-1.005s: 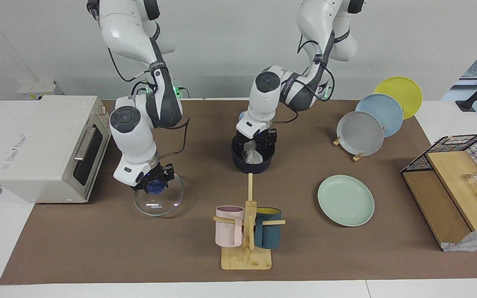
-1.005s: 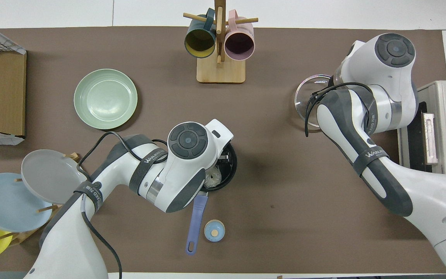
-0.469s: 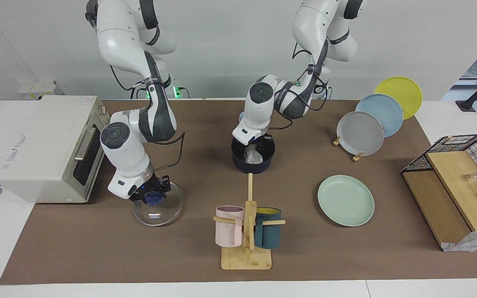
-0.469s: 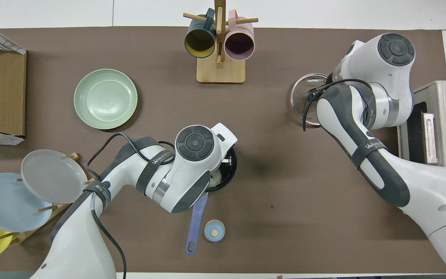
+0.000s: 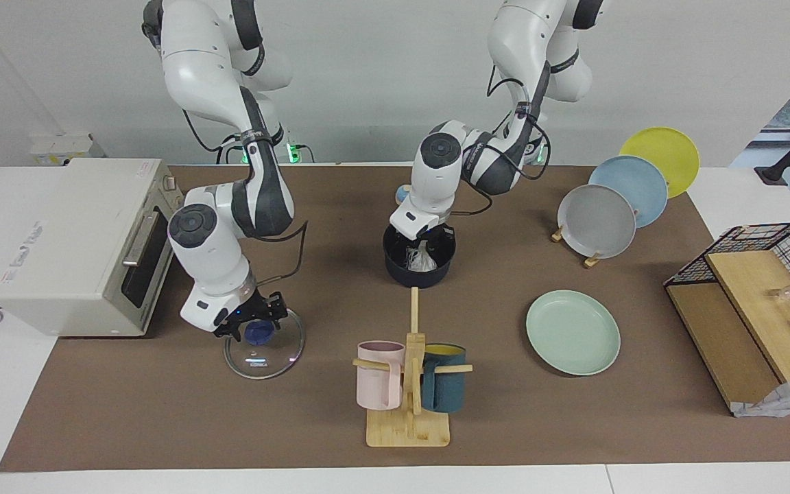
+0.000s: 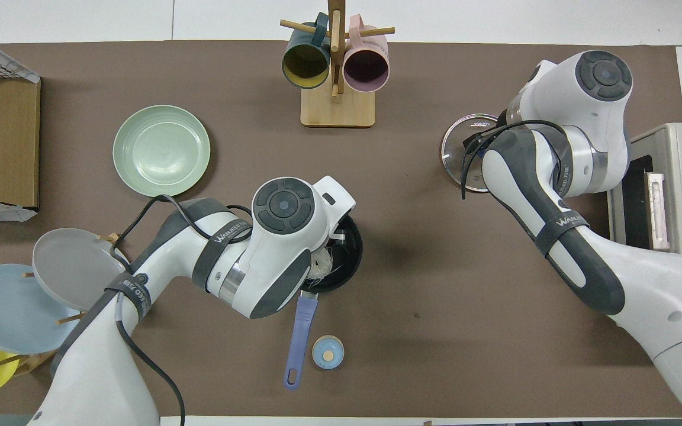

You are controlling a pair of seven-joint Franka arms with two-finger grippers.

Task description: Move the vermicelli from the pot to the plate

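The dark navy pot (image 5: 419, 276) stands mid-table, its blue-purple handle (image 6: 298, 334) pointing toward the robots. My left gripper (image 5: 424, 241) is inside the pot's mouth, shut on a clump of white vermicelli (image 5: 421, 259) pinched into a cone; in the overhead view a bit of the clump (image 6: 319, 267) shows beside the hand. The mint-green plate (image 5: 572, 332) lies empty, farther from the robots, toward the left arm's end. My right gripper (image 5: 252, 321) is at the blue knob of a glass lid (image 5: 265, 355) lying on the mat.
A bamboo mug rack (image 5: 409, 412) with a pink and a teal mug stands farther out than the pot. A toaster oven (image 5: 73, 240) is at the right arm's end. A stand with grey, blue and yellow plates (image 5: 597, 221) and a wire basket (image 5: 751, 302) are at the left arm's end. A small blue cap (image 6: 327, 352) lies by the pot handle.
My left gripper dipped into the pot and has just closed on the vermicelli. My right gripper lowered the tilted glass lid flat onto the mat.
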